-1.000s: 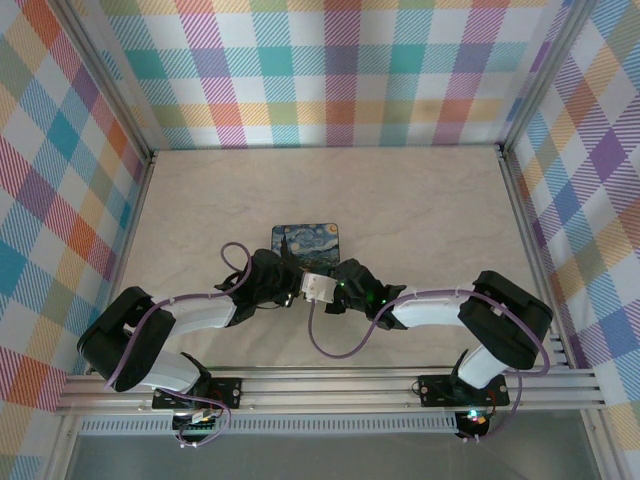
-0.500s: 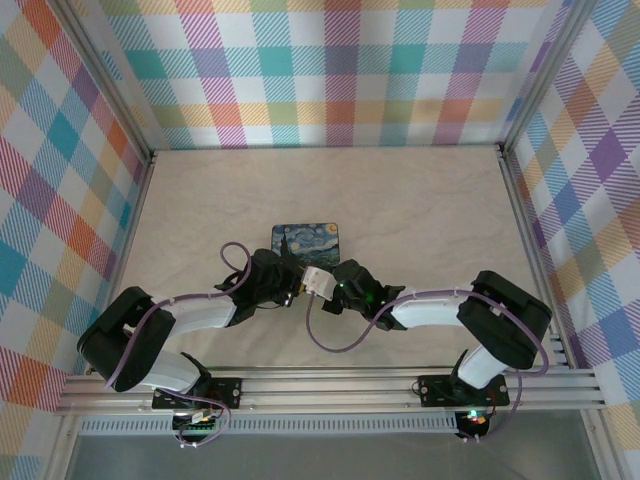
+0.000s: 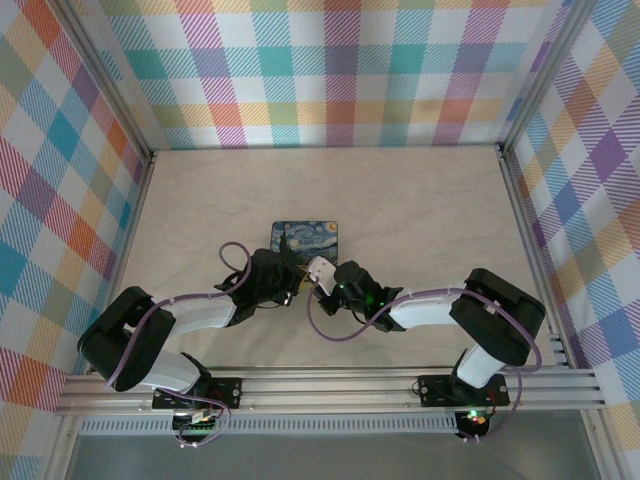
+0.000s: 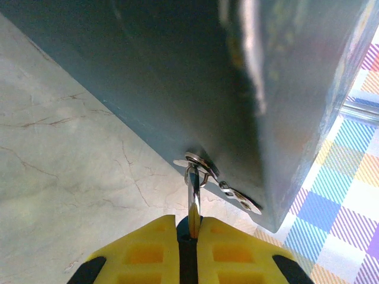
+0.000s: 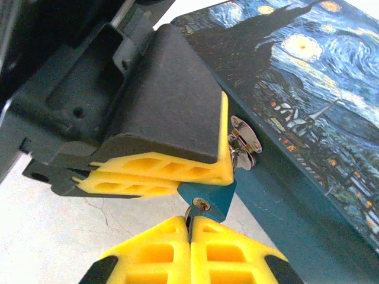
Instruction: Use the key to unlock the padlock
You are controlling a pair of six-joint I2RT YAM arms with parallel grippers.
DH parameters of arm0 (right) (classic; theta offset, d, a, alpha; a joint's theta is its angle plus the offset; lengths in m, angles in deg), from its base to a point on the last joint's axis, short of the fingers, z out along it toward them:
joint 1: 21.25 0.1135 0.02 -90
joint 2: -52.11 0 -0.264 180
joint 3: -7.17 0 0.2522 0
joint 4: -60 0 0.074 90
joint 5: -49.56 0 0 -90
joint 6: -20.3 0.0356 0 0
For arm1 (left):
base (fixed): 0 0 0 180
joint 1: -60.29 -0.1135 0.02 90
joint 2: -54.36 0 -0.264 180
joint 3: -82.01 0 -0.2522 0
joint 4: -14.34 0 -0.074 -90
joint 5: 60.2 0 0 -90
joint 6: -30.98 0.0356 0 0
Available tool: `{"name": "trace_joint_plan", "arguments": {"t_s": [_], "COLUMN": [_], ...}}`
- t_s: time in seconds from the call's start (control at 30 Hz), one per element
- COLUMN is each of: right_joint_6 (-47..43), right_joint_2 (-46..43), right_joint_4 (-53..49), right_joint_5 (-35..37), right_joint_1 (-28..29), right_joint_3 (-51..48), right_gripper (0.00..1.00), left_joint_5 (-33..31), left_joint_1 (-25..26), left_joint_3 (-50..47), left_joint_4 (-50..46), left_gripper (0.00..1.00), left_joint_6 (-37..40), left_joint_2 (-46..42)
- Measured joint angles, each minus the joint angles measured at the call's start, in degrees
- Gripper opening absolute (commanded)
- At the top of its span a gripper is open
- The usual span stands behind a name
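At the near side wall of the painted tin (image 5: pixel 308 89), the small blue padlock (image 5: pixel 210 194) hangs just below the tin's metal hasp (image 5: pixel 244 135), its keyhole (image 5: pixel 202 205) facing the right wrist camera. Its thin silvery shackle (image 4: pixel 193 198) runs up to a ring of the hasp, as the left wrist view shows. Whether the shackle has come loose from the body cannot be told.

The key (image 5: pixel 189 216) shows as a thin sliver of metal reaching from the keyhole down into the right gripper (image 5: pixel 190 228). That gripper's yellow fingers are pressed tight together on the key.

The left gripper (image 4: pixel 188 225) comes in from the other side. Its yellow pads are squeezed narrow on the blue body, which sticks out just past their tips. The two grippers nearly touch, with the padlock between them.

The tin has a dark teal side and a lid painted with blue and yellow swirls. It lies flat near the middle of the pale, marble-patterned tabletop (image 3: pixel 420 200), a little toward the left edge. From above, both arms reach in from the near edge and meet at the tin's near side.
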Motion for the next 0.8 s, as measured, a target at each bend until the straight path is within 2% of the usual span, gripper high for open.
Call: {"name": "trace_joint_plan", "arguments": {"t_s": [0.1, 0.2, 0.3, 0.53, 0.67, 0.8], "right_joint_6": [2.62, 3.98, 5.16, 6.64, 7.82, 9.94], "right_joint_2": [0.57, 0.87, 1.01, 1.38, 1.38, 1.33], "right_joint_4": [0.63, 1.11, 1.16, 1.11, 1.46, 2.38], "right_joint_5": [-0.44, -0.92, -1.6, -1.77, -2.43, -5.07], "right_joint_1": [-0.22, -0.52, -1.05, -2.58, -2.89, -4.22], "right_joint_3": [0.0, 0.0, -0.2, -1.31, -1.64, -2.27], "right_gripper": [0.0, 0.0, 0.0, 0.0, 0.0, 0.0], "left_joint_5": [-0.35, -0.81, -0.13, -0.59, -2.49, -4.9], "left_joint_1": [0.0, -0.02, 0.09, 0.35, 0.26, -1.25], "left_joint_3": [0.0, 0.0, 0.66, 5.99, 8.61, 10.84], "left_joint_4": [0.02, -0.02, -1.18, -11.78, -19.39, -27.91], "left_gripper": [0.01, 0.19, 0.32, 0.48, 0.54, 0.69], "left_joint_6": [0.04, 0.28, 1.73, 7.8, 12.22, 17.2], "left_joint_2": [0.09, 0.09, 0.02, -4.28, -8.31, -12.66]}}
